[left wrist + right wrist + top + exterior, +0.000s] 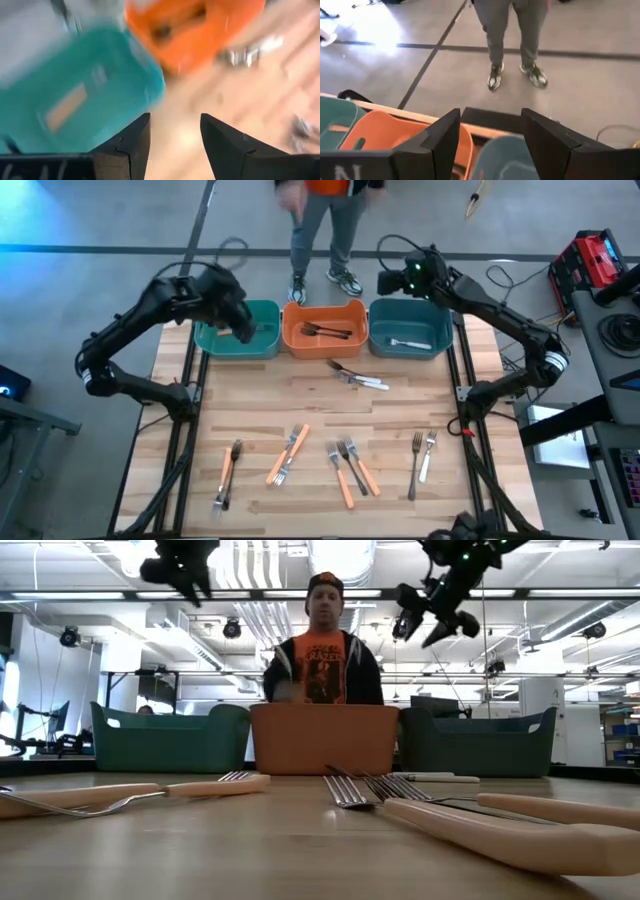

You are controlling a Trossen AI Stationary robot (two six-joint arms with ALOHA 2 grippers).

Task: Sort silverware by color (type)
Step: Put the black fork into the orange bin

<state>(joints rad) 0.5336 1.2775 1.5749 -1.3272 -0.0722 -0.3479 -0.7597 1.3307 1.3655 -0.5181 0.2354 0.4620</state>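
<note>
Nearest the front edge of the wooden table [300, 395], the silverware [345, 465] lies loose in a ragged row: orange-handled forks [288, 455] at the left and middle, a dark fork and a white-handled one at the right. Most run roughly front to back, some slanted; the pair at the middle [350, 467] has its tines toward the bins. They are thin, with metal tines and plastic handles.

Farther in, white-handled forks [358, 377] lie crosswise just before the bins. At the far edge stand a green bin [262, 345], an orange bin [325, 340] holding dark-handled forks [326, 331], and a teal bin [410, 315] with a pale fork [408, 342].

The left gripper [240, 330] hangs over the green bin, fingers spread and holding nothing. The right gripper [392, 280] is raised behind the teal bin, likewise spread and bare.

Beyond, a person [322, 650] in an orange shirt stands on the grey floor [445, 65] of a workshop.
</note>
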